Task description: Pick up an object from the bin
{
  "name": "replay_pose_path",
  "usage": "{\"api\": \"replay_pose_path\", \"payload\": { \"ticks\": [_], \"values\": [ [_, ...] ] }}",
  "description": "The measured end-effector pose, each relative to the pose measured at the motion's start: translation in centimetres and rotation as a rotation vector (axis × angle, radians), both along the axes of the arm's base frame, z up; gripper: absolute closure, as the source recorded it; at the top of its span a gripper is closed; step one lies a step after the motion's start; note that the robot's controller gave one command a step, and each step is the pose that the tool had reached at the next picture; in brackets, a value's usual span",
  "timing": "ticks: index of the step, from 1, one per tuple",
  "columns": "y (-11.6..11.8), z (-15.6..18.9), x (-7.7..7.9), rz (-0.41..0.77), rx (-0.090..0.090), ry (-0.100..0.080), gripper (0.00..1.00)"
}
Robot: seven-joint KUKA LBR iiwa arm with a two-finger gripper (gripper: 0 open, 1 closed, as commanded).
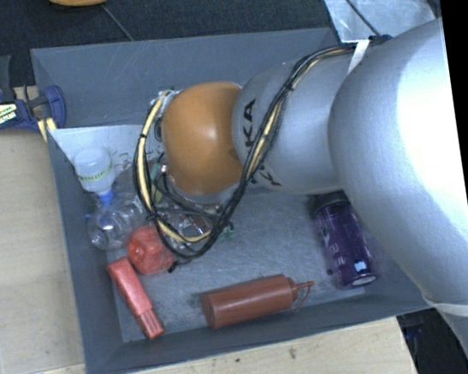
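Camera view, by count: what lies in the bin (197, 47)?

– Five loose things, one of each kind. One clear plastic bottle (106, 210) with a white cap lies by the left wall. One red lump (148, 251) sits just below it. One salmon-red bar (135, 298) slants toward the near-left corner. One brown squeeze bottle (248, 301) lies lengthwise along the near wall, nozzle pointing right. One purple can (343, 240) lies by the right wall. One white sheet (102, 141) also covers the far-left corner.

And the claw?

– The claw (186, 228) hangs left of the bin's middle, under the orange cover (200, 139) and a loop of cables (143, 182). The red lump is just beside it toward the left wall, and the clear bottle is near. Whether the claw is released or clenched I cannot tell, and nothing shows as held.

Where is there room?

– The left side is crowded, with bottle, lump and bar close together and close to the wall. The bar's lower end nearly meets the near wall, and the brown bottle hugs that wall. Bare floor lies in the middle, between the claw, the brown bottle and the purple can. The arm (363, 120) covers the far-right part of the bin.
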State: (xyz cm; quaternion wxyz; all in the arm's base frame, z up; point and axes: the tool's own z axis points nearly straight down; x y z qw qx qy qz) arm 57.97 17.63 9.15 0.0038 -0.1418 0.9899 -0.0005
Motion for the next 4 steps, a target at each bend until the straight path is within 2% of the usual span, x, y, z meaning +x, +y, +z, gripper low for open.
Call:
{"api": "replay_pose_path", "payload": {
  "ticks": [1,3,4],
  "values": [
    [1.4,0.2,-0.5,-0.002,-0.025,-0.006,1.0],
    [1.5,0.1,-0.6,-0.002,-0.022,-0.003,1.0],
    [-0.2,13.8,-2.5,0.025,0.001,0.003,1.0]
  ]
}}
